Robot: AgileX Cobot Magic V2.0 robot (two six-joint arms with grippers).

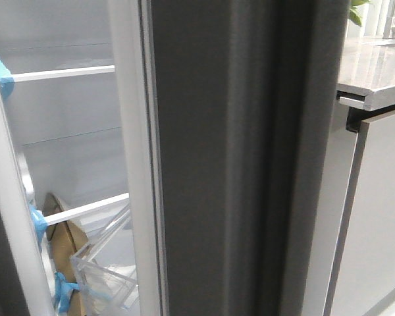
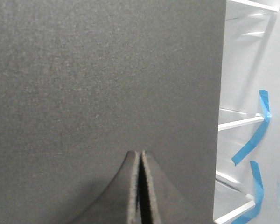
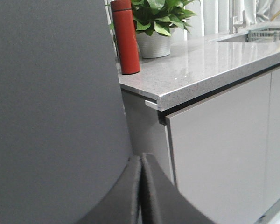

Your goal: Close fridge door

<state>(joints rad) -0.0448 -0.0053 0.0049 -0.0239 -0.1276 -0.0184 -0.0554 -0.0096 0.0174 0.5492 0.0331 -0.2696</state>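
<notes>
The fridge door [image 1: 237, 164] is a tall dark charcoal panel seen edge-on through the middle of the front view, with its white gasket strip [image 1: 135, 164] on the left. It stands open. In the left wrist view the dark panel [image 2: 107, 70] fills most of the picture and my left gripper [image 2: 140, 154] is shut, tips at its surface. In the right wrist view my right gripper [image 3: 141, 158] is shut and empty beside the dark panel [image 3: 51, 93]. Neither gripper shows in the front view.
The white fridge interior [image 1: 66, 131] has shelves, blue tape, a clear drawer [image 1: 112, 263] and a brown package [image 1: 62, 237]. To the right are the marble-look countertop [image 3: 200, 65], the light grey cabinet panel [image 3: 224, 149], a red bottle [image 3: 126, 37] and a potted plant [image 3: 154, 18].
</notes>
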